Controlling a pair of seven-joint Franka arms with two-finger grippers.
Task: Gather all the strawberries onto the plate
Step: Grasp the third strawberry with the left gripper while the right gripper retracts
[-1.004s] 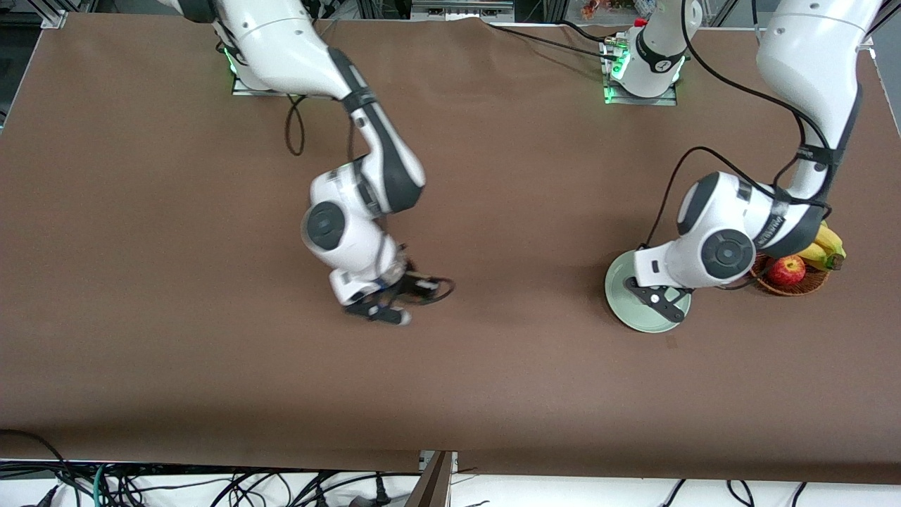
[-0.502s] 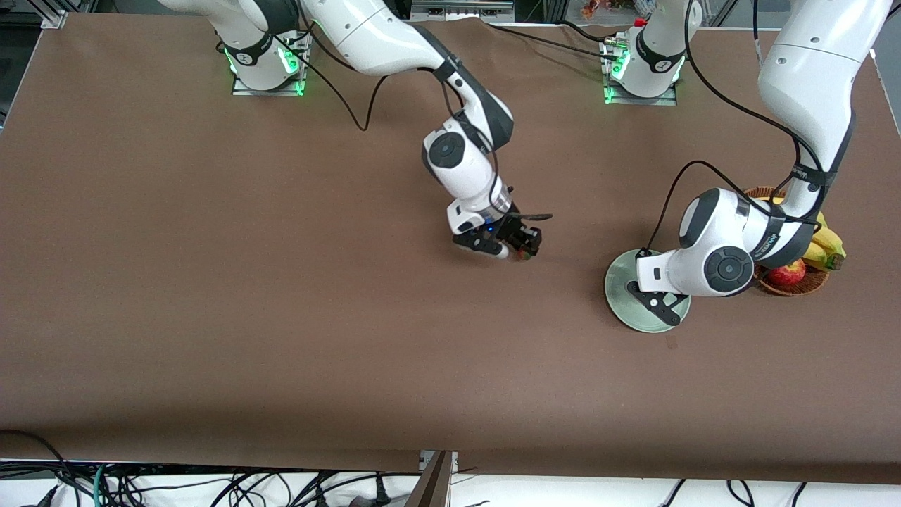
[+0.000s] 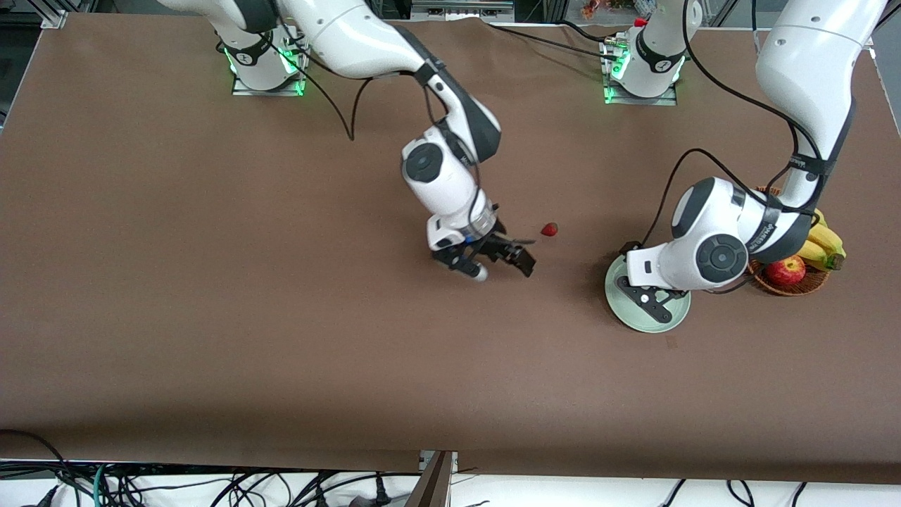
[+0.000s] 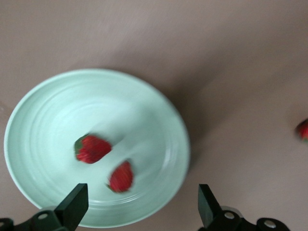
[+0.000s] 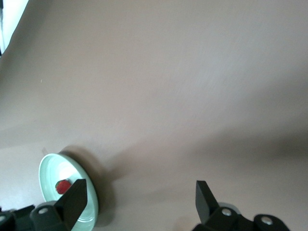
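The pale mint-green plate (image 3: pixel 633 324) sits near the left arm's end of the table. In the left wrist view the plate (image 4: pixel 144 110) holds two strawberries (image 4: pixel 92 148) (image 4: pixel 121 176). A third strawberry (image 3: pixel 550 229) lies on the brown table between the right gripper and the plate; it also shows at the edge of the left wrist view (image 4: pixel 303 130). My left gripper (image 3: pixel 651 303) (image 4: pixel 139 207) is open and empty over the plate. My right gripper (image 3: pixel 503 266) (image 5: pixel 139 199) is open and empty over the table's middle, near the loose strawberry. The right wrist view shows the plate (image 5: pixel 53 163) with one strawberry (image 5: pixel 62 186).
A brown wicker basket (image 3: pixel 809 285) with a red apple (image 3: pixel 786 270) and bananas (image 3: pixel 825 245) stands beside the plate, toward the left arm's end. Cables run along the table's far edge.
My right gripper carried a strawberry from mid-table toward the plate, opened, and the berry now lies on the table. The left gripper stayed over the plate.
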